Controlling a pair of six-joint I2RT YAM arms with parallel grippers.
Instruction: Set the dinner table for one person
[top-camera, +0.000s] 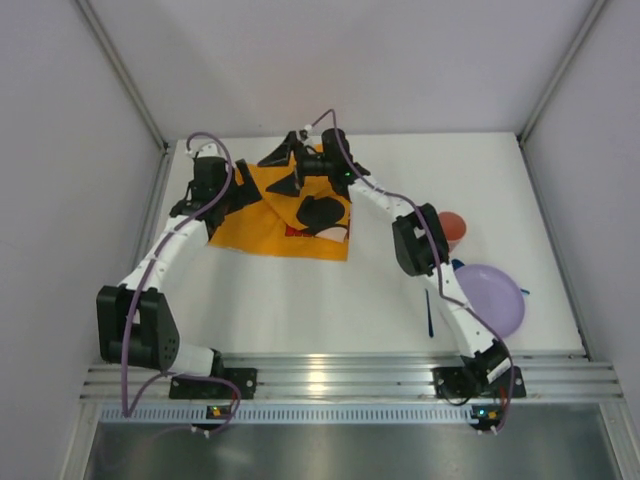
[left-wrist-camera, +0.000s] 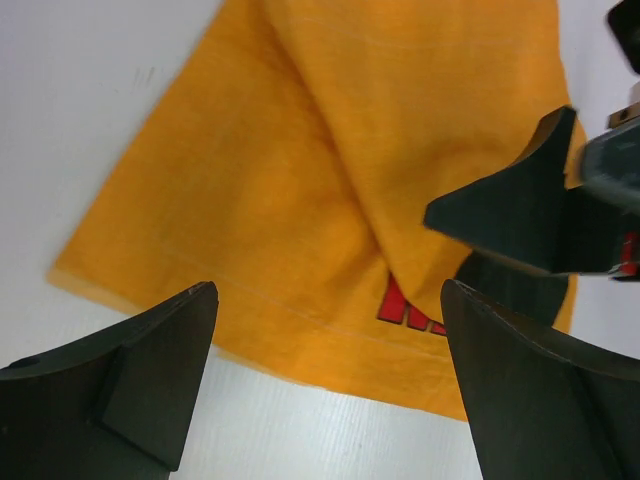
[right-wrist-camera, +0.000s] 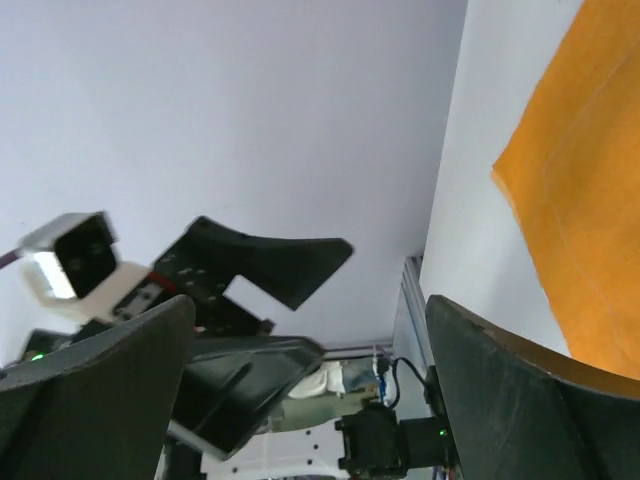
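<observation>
- Presently, tabletop (top-camera: 330, 290): white and matte, it spans the enclosure beneath both arms, with the ridged rail (top-camera: 330, 375) along its near edge.
- Placemat (top-camera: 270, 225): orange cloth at the far left-centre of the tabletop. It is not flat; a fold runs down it in the left wrist view, and part of the print is tucked under.
- Left claw (top-camera: 215, 195): spread wide and grasping nothing, poised over the placemat's left side.
- Right claw (top-camera: 295, 165): also spread wide and empty, at the placemat's far edge, close to the left claw.
- Plate (top-camera: 492, 296), lilac; cup (top-camera: 453, 226), red; and utensil (top-camera: 429, 318), blue, kind too small to tell. All sit on the right, well apart from the placemat.
- Step in hand, as judged: flattening the placemat.
- Handling note: pinch only the top layer at two opposite corners. Draw them apart evenly and low so the fold opens without dragging the whole cloth. Square the edges to the rail before fetching the plate.
</observation>
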